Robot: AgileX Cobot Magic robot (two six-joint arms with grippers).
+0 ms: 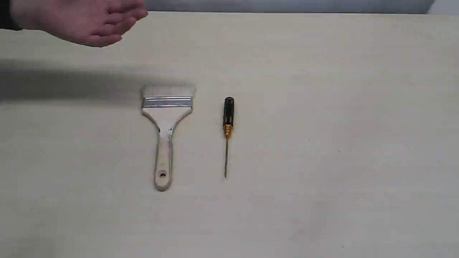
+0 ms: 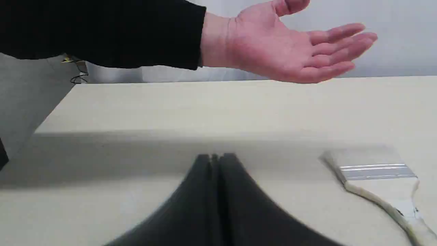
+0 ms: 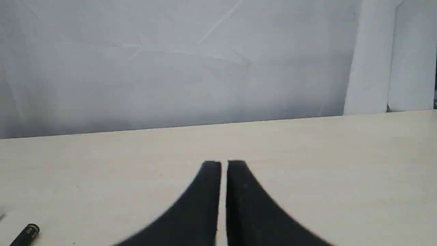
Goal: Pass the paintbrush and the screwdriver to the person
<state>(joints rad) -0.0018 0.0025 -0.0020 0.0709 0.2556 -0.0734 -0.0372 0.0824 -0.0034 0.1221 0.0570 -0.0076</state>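
Observation:
The paintbrush lies flat mid-table, pale bristles toward the far edge, wooden handle pointing to the near edge; its silver ferrule also shows in the left wrist view. The screwdriver lies just right of it, black handle far, thin shaft near; its handle end shows in the right wrist view. The person's open hand hovers palm-up over the far left of the table. My left gripper is shut, empty, apart from the brush. My right gripper is shut with a thin slit, holding nothing. Neither gripper shows in the exterior view.
The pale table spreads wide around both tools. The arm's shadow falls across the left side up to the bristles. A grey backdrop stands behind the far edge.

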